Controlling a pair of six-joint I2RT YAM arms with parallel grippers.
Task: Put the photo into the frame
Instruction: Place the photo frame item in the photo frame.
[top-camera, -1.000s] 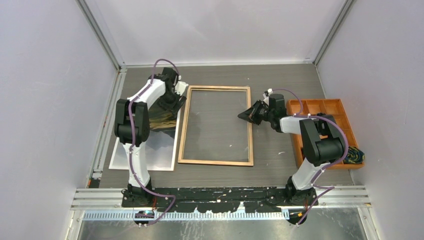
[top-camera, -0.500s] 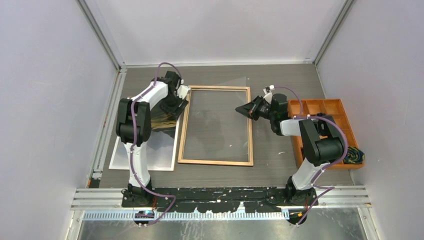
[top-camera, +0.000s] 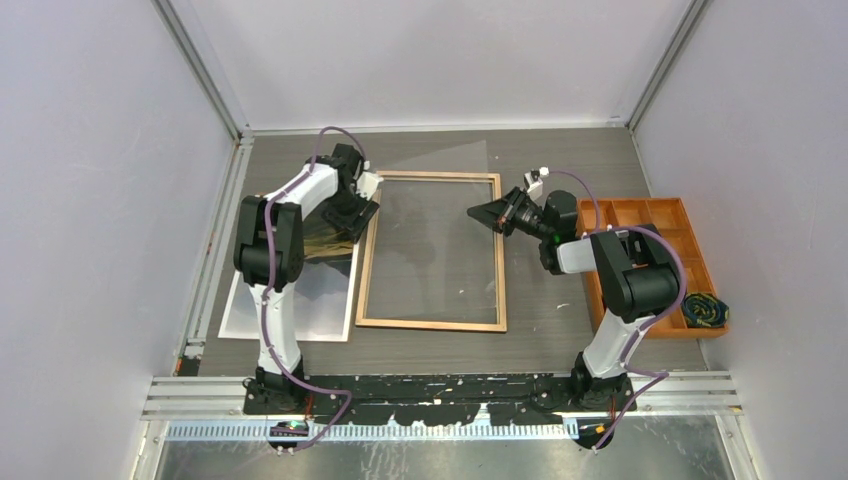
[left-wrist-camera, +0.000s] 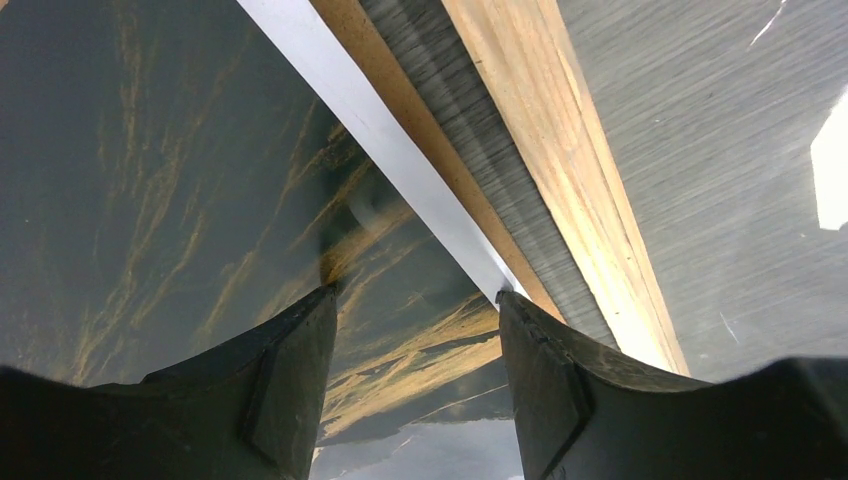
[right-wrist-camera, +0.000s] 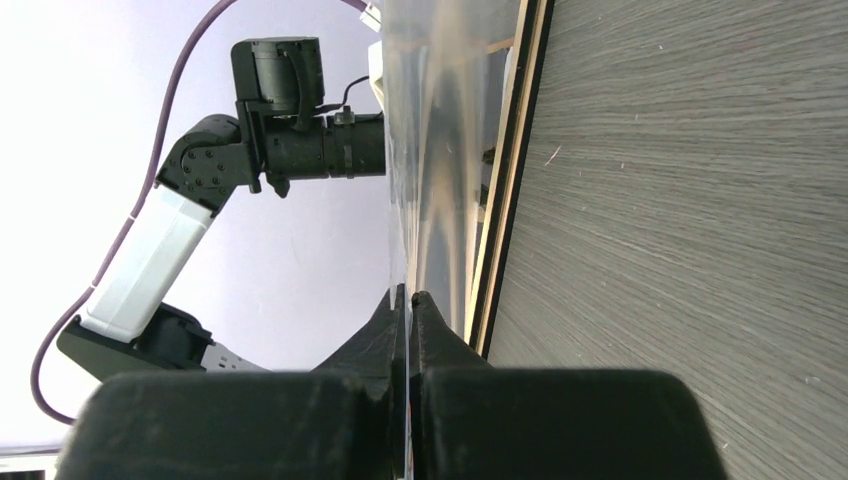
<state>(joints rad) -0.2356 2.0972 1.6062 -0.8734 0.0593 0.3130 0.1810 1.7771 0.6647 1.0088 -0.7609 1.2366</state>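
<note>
Top external view: frame (top-camera: 430, 323) lies flat mid-worktop (top-camera: 560, 160), light wood side up; photo (top-camera: 325, 243) lies just beside its left rail, picture side up, partly under the left arm
Left pincer (top-camera: 360, 212): at the frame's far-left corner, over the photo's edge
Left wrist view: pincer (left-wrist-camera: 412, 295) moderately wide, nothing between the fingers; tips straddle the photo's white border, one over the dark print, one at its edge; whether they touch the print I cannot tell
Under the photo: brown backing board (left-wrist-camera: 403, 100) shows just past the border, then a strip of worktop, then the frame's wood rail (left-wrist-camera: 560, 170)
Right pincer (top-camera: 482, 214): closed on the thin edge of a clear pane (top-camera: 445, 162), which is tilted up off the frame opening
Right wrist view: fingers (right-wrist-camera: 430, 330) clamp only a narrow margin of the pane
Risk 1: pane slips or swings, since the hold is narrow and the sheet is large and slick; it could drop onto the rail
Risk 2: left fingers catch photo and backing board together, because the edges lie stacked
Risk 3: a pinch on the glossy print may crease or mark it
Risk 4: dragging the photo sideways could jam it against the frame's left rail or shove the frame
Task status (judged): photo not yet in the frame
</note>
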